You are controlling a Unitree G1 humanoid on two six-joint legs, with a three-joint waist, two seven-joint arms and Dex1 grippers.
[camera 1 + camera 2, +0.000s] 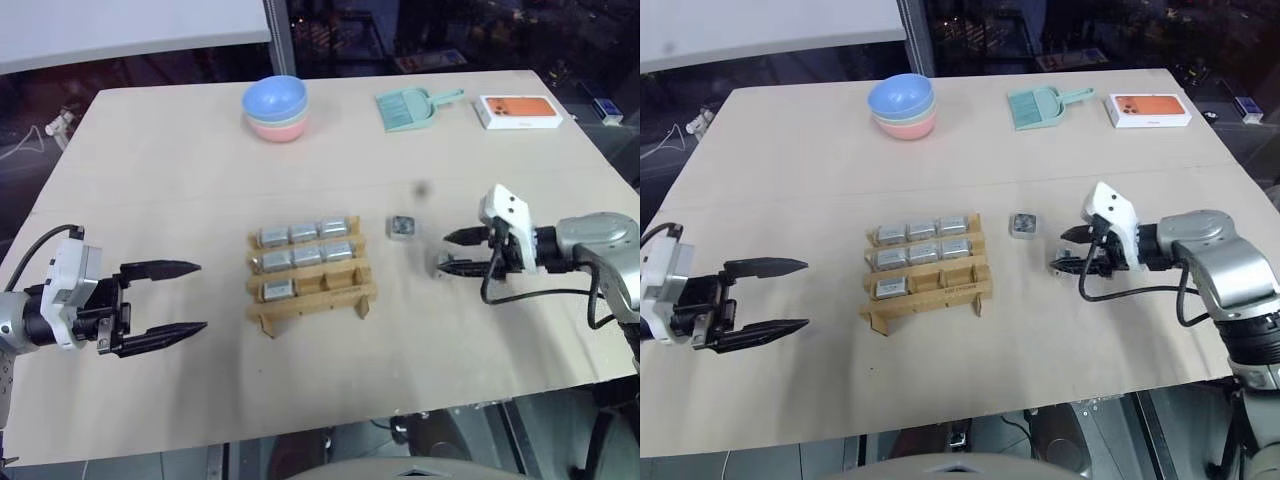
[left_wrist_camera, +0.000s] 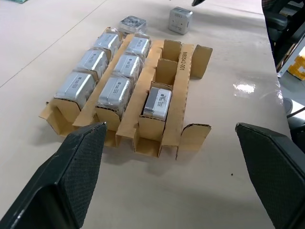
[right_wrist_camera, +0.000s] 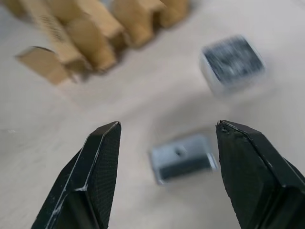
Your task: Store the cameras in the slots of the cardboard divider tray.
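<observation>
Nearest to us, our left gripper hovers left of the tray, fingers spread wide and empty. The tray sits mid-table with seven cameras slotted: three in the far row, three in the middle row, one at the left end of the near row; the other two near slots stand bare. To the right, our right gripper hangs low with its fingers parted around a loose camera on the table, not gripping it. Another camera lies between tray and gripper. At the far edge we see stacked bowls, a dustpan and a phone box.
</observation>
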